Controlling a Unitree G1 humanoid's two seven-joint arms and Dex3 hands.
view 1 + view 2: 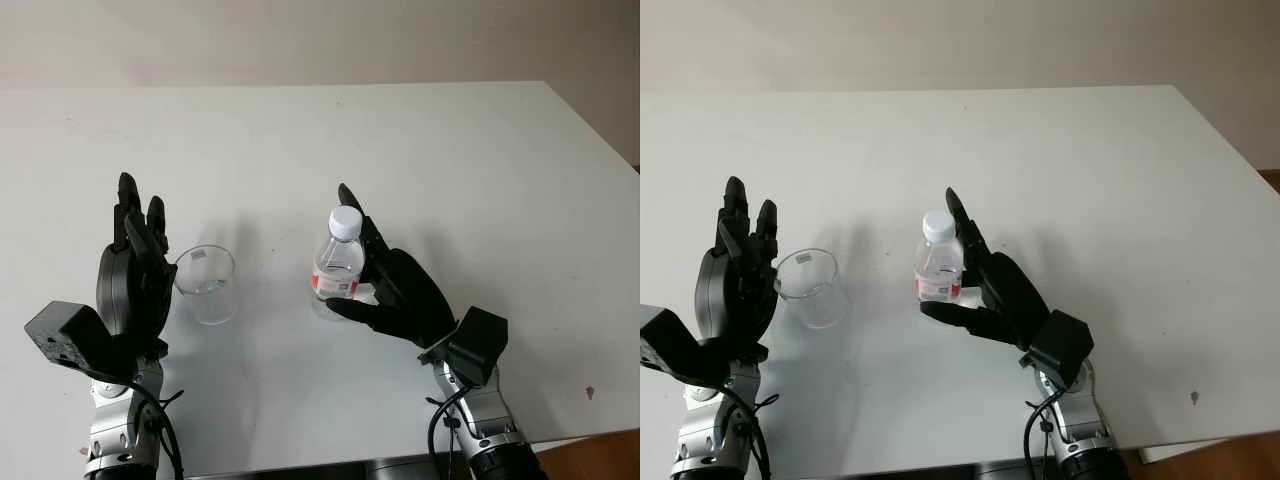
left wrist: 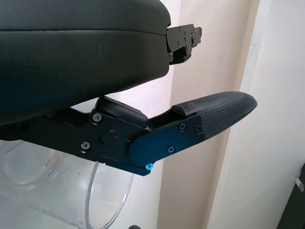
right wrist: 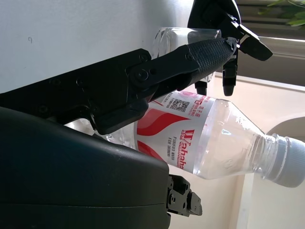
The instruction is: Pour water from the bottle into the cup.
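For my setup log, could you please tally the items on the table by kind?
Bottles: 1, the capped water bottle, right hand around it.
Cups: 1, the clear cup, left hand open beside it.
Total: 2 on the white table.

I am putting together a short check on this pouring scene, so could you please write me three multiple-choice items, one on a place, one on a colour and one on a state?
1. Where does the cup stand?
A. Between the left hand and the bottle
B. Behind the bottle, at the table's far edge
C. In the right hand

2. What colour is the bottle's cap?
A. Red
B. White
C. Blue

3. How is the bottle now?
A. Lying on its side
B. Tipped over the cup
C. Upright on the table, capped

Key: 1 A, the clear cup sits just beside the left hand, the bottle further to the right. 2 B, the cap is white. 3 C, it stands upright, cap on, with the right hand's fingers around it.
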